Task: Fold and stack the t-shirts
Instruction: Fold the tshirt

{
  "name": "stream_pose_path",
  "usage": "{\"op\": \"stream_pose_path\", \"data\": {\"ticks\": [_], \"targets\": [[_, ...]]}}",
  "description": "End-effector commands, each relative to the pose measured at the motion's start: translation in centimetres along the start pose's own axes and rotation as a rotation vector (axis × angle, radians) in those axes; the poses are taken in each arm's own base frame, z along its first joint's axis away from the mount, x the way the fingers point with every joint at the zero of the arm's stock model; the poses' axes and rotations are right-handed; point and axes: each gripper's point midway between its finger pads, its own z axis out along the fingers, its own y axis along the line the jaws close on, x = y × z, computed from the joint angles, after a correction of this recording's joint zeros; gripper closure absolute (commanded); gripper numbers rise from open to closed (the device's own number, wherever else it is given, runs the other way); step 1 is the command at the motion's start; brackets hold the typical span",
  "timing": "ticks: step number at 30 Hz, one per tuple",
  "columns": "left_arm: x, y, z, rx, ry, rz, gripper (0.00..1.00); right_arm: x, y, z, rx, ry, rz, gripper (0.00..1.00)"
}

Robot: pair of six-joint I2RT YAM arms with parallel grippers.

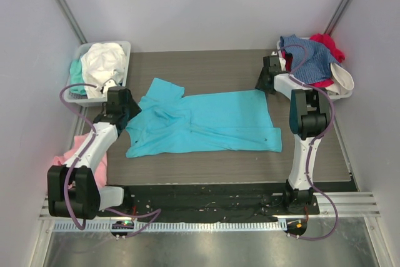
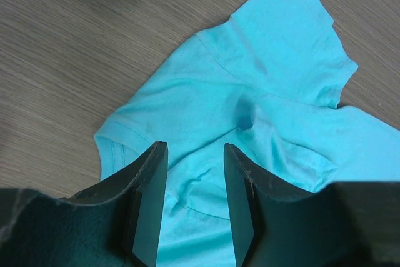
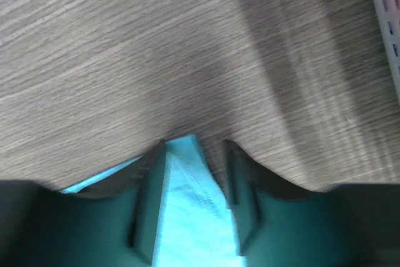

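A bright turquoise t-shirt (image 1: 212, 123) lies spread on the wooden table, neck end to the left and hem to the right. My left gripper (image 1: 128, 112) hovers over the shirt's left end. In the left wrist view its jaws (image 2: 194, 146) stand apart above the turquoise cloth (image 2: 269, 60) just beside the collar, with nothing pinched. My right gripper (image 1: 267, 82) is at the shirt's far right hem corner. In the right wrist view, blurred by motion, its jaws (image 3: 195, 145) stand apart with that corner of the cloth (image 3: 187, 217) lying between them.
A pale grey tray (image 1: 81, 51) at the back left holds white and mint shirts (image 1: 103, 60). Another tray (image 1: 347, 89) at the back right holds denim-blue (image 1: 312, 60) and red cloth. A pink shirt (image 1: 72, 151) lies by the left arm.
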Motion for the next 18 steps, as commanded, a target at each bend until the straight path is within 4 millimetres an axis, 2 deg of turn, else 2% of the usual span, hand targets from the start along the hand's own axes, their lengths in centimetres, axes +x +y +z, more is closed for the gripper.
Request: {"op": "stream_pose_path", "data": {"ticks": [1, 2, 3, 4, 5, 6, 8, 10, 11, 13, 14, 15, 16, 18], "targets": [[-0.9, -0.2, -0.5, 0.011, -0.042, 0.001, 0.55, 1.2, 0.4, 0.9, -0.027, 0.046, -0.009, 0.6], [-0.9, -0.2, -0.5, 0.01, -0.043, 0.0, 0.55, 1.3, 0.3, 0.9, -0.027, 0.051, -0.009, 0.65], [-1.0, -0.2, -0.4, 0.01, -0.045, -0.001, 0.55, 1.4, 0.3, 1.0, -0.028, 0.053, -0.01, 0.76], [-1.1, -0.3, -0.3, 0.011, -0.05, -0.002, 0.56, 1.6, 0.3, 1.0, -0.026, 0.057, -0.011, 0.8], [-1.2, -0.5, -0.1, 0.015, -0.047, -0.001, 0.55, 1.8, 0.2, 1.1, -0.023, 0.062, -0.01, 0.91], [-1.2, -0.6, 0.2, 0.012, -0.044, 0.0, 0.55, 1.9, 0.2, 1.1, -0.023, 0.064, -0.009, 0.97], [-2.3, -1.5, 0.5, 0.034, -0.067, 0.0, 0.51, 2.1, 0.0, 1.0, -0.019, 0.067, -0.008, 0.99], [-2.5, -2.1, 2.0, 0.032, -0.054, 0.015, 0.47, 2.2, 0.0, 1.0, -0.017, 0.068, -0.007, 0.99], [-4.0, -3.2, 2.4, 0.047, -0.072, 0.018, 0.45, 2.3, -0.1, 1.0, -0.015, 0.07, -0.009, 0.99], [-3.6, -3.8, 4.7, 0.032, -0.025, 0.059, 0.41, 2.4, -0.1, 1.1, -0.014, 0.072, -0.007, 0.99], [-5.5, -5.3, 5.1, 0.054, -0.048, 0.062, 0.38, 2.4, -0.1, 1.1, -0.014, 0.072, -0.007, 0.99], [-4.5, -5.2, 7.2, 0.034, -0.003, 0.093, 0.36, 2.4, -0.2, 1.0, -0.012, 0.073, -0.005, 0.99], [-6.2, -6.9, 7.6, 0.067, -0.023, 0.096, 0.35, 2.4, -0.2, 1.0, -0.013, 0.071, -0.004, 0.99], [-6.5, -8.0, 9.3, 0.087, -0.006, 0.126, 0.34, 2.4, -0.1, 1.0, -0.014, 0.071, -0.006, 0.99]]}}
